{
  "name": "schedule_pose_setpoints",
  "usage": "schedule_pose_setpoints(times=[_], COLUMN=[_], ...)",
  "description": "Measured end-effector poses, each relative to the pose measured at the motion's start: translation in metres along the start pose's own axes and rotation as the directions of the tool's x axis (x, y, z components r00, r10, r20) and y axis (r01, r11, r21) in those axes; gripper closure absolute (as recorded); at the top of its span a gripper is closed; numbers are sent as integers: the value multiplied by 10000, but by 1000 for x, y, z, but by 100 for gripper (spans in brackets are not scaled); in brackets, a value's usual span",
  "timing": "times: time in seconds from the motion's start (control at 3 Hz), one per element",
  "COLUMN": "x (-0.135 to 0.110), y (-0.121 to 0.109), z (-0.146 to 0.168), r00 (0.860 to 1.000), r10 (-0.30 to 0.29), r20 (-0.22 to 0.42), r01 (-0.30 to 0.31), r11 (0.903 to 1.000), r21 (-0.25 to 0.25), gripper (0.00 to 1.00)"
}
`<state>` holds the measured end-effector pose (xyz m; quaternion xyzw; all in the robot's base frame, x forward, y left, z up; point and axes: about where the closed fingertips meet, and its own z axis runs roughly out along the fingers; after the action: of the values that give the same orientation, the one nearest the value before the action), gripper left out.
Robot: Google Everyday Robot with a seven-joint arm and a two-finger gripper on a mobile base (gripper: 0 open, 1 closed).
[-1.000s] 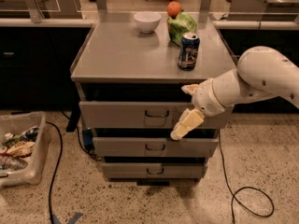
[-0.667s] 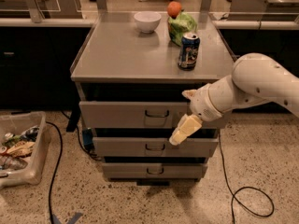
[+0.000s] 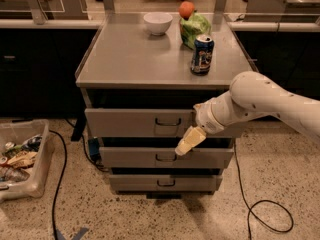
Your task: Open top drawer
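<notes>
In the camera view, the top drawer (image 3: pixel 130 122) sits just under the front edge of the worktop (image 3: pixel 130 59). Its flat grey front faces the camera, with a small dark handle (image 3: pixel 168 122) at the centre. It looks shut or nearly so, and nothing shows it pulled out yet. The gripper (image 3: pixel 189 141) hangs in front of the cabinet, below and to the right of that handle. Its tip points down-left toward the middle drawer (image 3: pixel 135 157). It is near the handle but apart from it. The gripper is open. The white arm (image 3: pixel 260 101) reaches in from the right.

Over the last second the gripper has slid left and a little lower, closing on the drawers' centre line, while the drawer front has not moved. That reads as the approach: no grasp is made yet. The gripper probably needs to rise to the top handle rather than drift to the one beneath. A can (image 3: pixel 202 54) stands near the worktop's front right corner, and a sharp pull could shake it.
</notes>
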<state>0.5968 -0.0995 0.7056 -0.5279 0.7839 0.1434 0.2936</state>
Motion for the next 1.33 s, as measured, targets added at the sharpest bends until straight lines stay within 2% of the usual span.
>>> schedule_pose_setpoints(times=[0.33, 0.67, 1.0, 1.33], x=[0, 6, 19, 19], y=[0, -4, -18, -18], z=[0, 6, 28, 28], r00=[10000, 9984, 9924, 9924], r10=[-2, -212, 97, 97], r20=[-4, -524, -1228, -1229], r01=[2, 234, -23, -24], r11=[10000, 9988, 9982, 9982], r21=[3, 432, 600, 597], gripper=[0, 0, 0, 0])
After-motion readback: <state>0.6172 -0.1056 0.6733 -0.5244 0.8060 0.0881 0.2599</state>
